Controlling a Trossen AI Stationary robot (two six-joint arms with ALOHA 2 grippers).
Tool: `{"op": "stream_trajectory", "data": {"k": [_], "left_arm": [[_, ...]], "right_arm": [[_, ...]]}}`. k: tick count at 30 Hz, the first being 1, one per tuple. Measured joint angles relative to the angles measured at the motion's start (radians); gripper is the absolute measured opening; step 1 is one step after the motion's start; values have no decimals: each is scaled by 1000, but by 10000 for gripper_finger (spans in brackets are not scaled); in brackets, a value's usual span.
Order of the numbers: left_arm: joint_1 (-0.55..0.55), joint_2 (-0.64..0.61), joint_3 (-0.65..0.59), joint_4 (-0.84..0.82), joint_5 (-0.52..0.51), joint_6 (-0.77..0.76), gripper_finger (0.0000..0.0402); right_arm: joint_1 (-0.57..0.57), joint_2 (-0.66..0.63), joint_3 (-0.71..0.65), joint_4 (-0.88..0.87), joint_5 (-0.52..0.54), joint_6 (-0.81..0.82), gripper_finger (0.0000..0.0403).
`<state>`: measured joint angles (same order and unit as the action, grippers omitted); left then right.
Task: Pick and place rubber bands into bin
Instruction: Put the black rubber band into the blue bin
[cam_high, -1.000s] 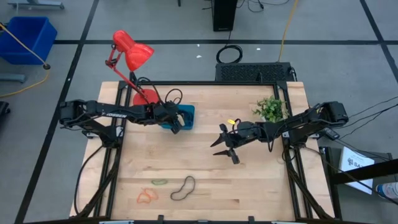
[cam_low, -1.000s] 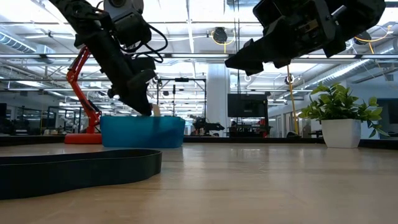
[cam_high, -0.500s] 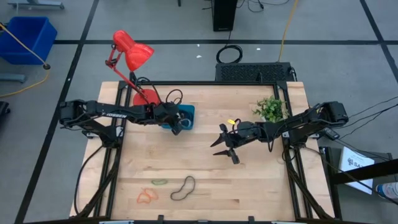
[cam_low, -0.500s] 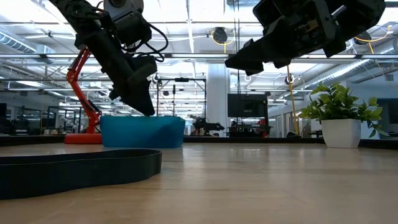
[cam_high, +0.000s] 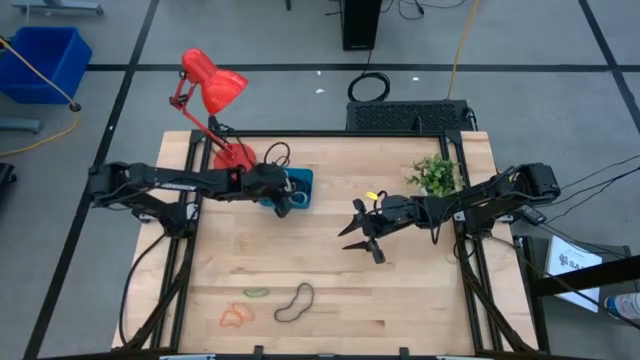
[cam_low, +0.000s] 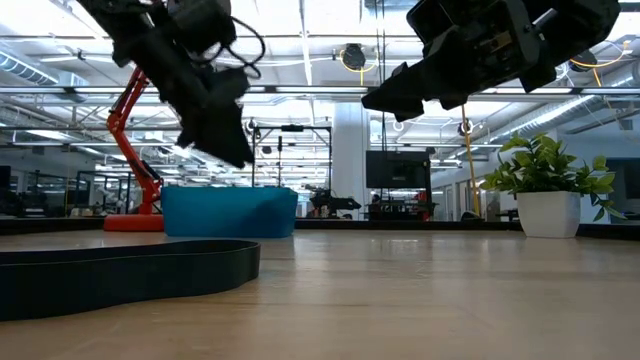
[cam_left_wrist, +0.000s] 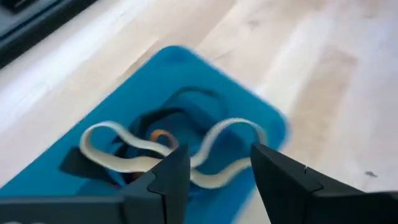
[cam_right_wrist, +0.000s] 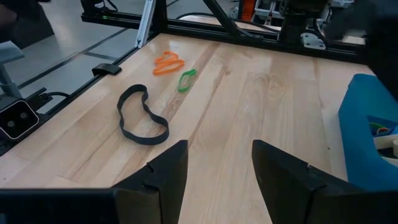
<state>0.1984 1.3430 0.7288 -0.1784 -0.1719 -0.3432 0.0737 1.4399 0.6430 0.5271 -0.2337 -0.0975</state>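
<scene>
While the left gripper (cam_high: 285, 205) hovers open over the bin (cam_high: 303, 184) at upper centre-left, the right gripper (cam_high: 360, 240) waits open mid-frame.

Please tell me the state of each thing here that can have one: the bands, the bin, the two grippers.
Left gripper: open, above the bin.
Right gripper: open, empty, over mid-table.
Bin: upright, holding bands.
Tan band: in the bin.
Black band, green band, orange band: flat on the table.
</scene>
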Motion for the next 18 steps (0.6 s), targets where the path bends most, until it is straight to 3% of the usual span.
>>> {"op": "stream_trajectory", "data": {"k": [3,9,18], "left_arm": [[-50,-50,0,47,32,32,179],[-191,-103,0,81,225,71,179],[-397,-85,0,73,247,-26,179]], "right_arm": [[0,0,0,0,0,0,175],[0,0,0,2,0,0,172],[0,0,0,6,0,0,173]]}}
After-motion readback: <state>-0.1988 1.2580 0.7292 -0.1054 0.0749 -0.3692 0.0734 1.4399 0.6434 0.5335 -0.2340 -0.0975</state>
